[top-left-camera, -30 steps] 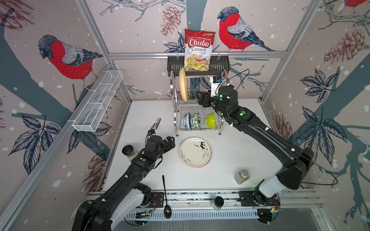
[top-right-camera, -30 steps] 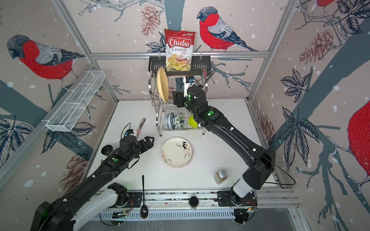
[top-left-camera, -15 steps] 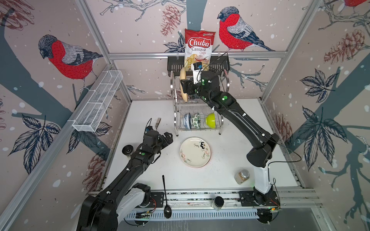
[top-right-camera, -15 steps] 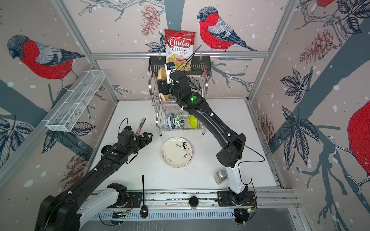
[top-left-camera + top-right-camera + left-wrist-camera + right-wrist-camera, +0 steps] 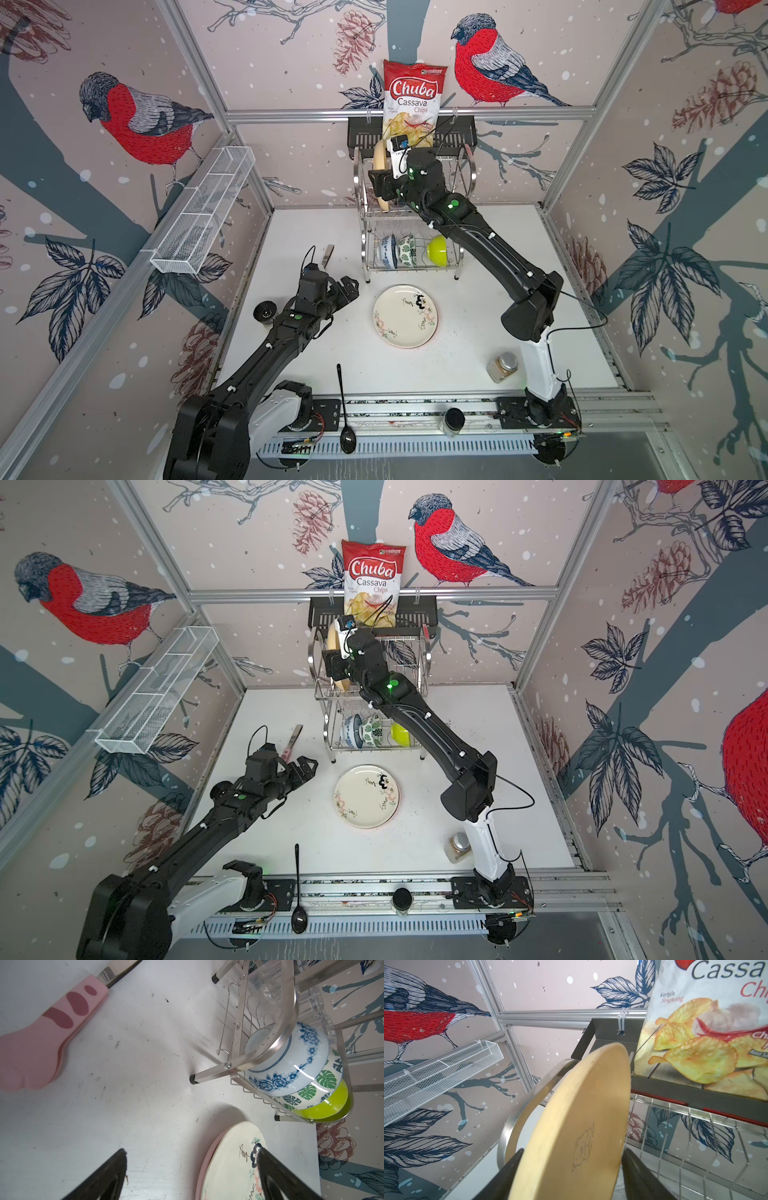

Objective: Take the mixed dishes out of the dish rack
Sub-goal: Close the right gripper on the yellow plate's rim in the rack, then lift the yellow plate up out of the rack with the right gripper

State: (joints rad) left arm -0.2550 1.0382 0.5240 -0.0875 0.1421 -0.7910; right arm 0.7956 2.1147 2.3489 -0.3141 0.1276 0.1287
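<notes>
Dish rack (image 5: pixel 365 249) stands at the back of the table (image 5: pixel 478 332), two tiers. Right arm (image 5: pixel 490 249) reaches from its front-right base up and across to the left end of the top tier. Left arm (image 5: pixel 266 353) is stretched low over the table, wrist pointing toward the rack.

Right gripper (image 5: pixel 573 1153): jaws straddle the yellow plate (image 5: pixel 581 1105), which stands on edge in the top tier. One finger on each face, close in. Can't tell if it's clamped yet.

Left gripper (image 5: pixel 191 1150): spread wide, holding nothing, hanging over bare table near the cream plate (image 5: pixel 405 316).

Cream plate lies flat in front of the rack, stacked on a pink plate (image 5: pixel 204 1159); only the pink rim shows.

Bottom tier: blue-white bowl (image 5: pixel 386 251), leaf bowl (image 5: pixel 407 251), lime bowl (image 5: pixel 438 250) in a row on edge. Clear glasses (image 5: pixel 268 985) behind them.
</notes>
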